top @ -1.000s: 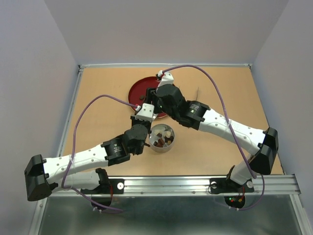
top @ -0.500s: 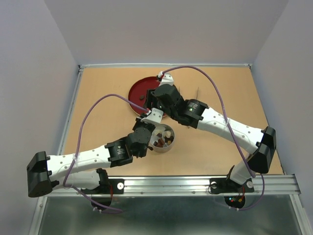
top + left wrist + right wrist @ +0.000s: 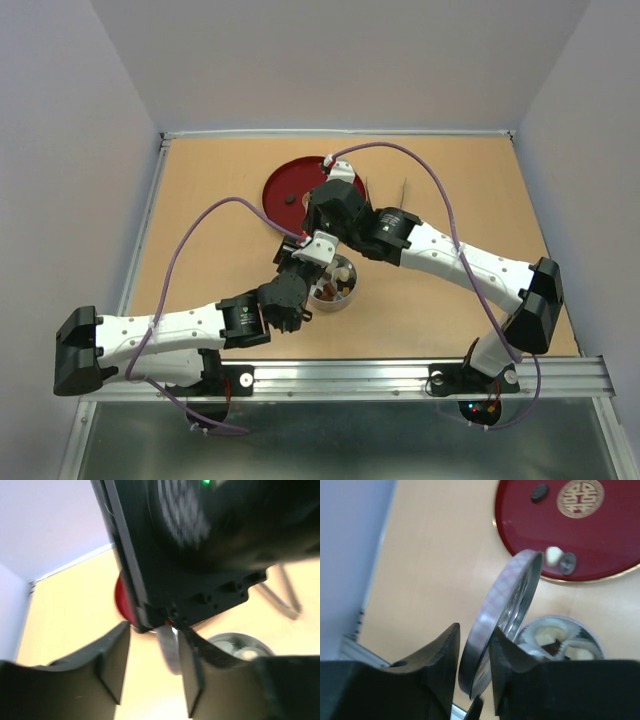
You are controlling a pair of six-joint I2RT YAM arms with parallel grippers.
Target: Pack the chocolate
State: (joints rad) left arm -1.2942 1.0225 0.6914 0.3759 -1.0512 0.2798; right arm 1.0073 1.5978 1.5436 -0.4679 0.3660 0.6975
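Surroundings: pale lilac walls around a tan wooden bench point(image 3: 200, 180).
Plate: red, round, with a gold emblem, at the far middle of the bench point(image 3: 285, 180).
Tin: small, round, metal, near side of the plate point(image 3: 346, 291), lined with white paper cups point(image 3: 580, 632).
Chocolate: several brown and cream pieces sit in the tin point(image 3: 330, 291). A dark piece point(image 3: 539, 492), a cream one and another dark one lie on the plate.
Lid: round, metal, tilted on edge above the bench beside the tin point(image 3: 502, 610).
Right end effector: clenched on the lid's rim, one finger on each face point(image 3: 474, 630).
Left end effector: released, fingers spread either side of the lid's edge point(image 3: 155, 630).
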